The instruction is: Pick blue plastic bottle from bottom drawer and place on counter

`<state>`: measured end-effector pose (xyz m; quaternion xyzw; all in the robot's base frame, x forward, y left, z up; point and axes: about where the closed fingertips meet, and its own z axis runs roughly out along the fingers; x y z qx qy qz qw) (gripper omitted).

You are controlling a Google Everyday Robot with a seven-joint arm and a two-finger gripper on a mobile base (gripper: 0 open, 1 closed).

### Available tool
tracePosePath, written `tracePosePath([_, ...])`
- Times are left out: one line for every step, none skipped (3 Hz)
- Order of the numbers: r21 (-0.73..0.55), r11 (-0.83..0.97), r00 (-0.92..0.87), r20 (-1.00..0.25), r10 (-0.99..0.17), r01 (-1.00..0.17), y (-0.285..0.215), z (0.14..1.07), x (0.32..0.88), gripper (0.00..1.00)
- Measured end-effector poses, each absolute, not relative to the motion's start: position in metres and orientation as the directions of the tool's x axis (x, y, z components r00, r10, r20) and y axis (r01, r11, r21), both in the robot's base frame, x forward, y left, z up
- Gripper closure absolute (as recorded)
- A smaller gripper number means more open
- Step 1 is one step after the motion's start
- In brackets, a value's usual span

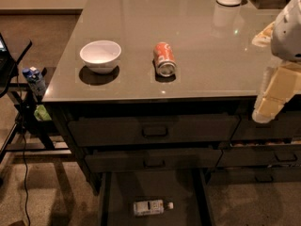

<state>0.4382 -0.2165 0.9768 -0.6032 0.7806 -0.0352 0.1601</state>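
While the tool (274, 98) hangs off the worktop's (188, 27) front right edge, open and empty, the blue plastic bottle (151, 207) lies sideways between the bottom drawer's (150, 180) side walls, well apart. Danger: it's round, and a glancing pinch could roll it away.

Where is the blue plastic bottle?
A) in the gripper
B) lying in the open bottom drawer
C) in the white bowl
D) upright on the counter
B: the blue plastic bottle lies on its side on the bottom drawer floor; the gripper hangs far right, by the counter edge.
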Motion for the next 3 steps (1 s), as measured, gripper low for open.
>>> tracePosePath([-0.248,0.270,-0.221,-0.207,-0.953,-0.930,-0.216,0.977,0.438,0.00])
tracePosePath([-0.245,0.289,-0.238,-0.219,-0.946,-0.925,-0.211,0.967,0.438,0.00])
tracePosePath([-0.189,0.299,-0.248,-0.256,-0.935,-0.935,-0.158,0.936,0.433,0.00])
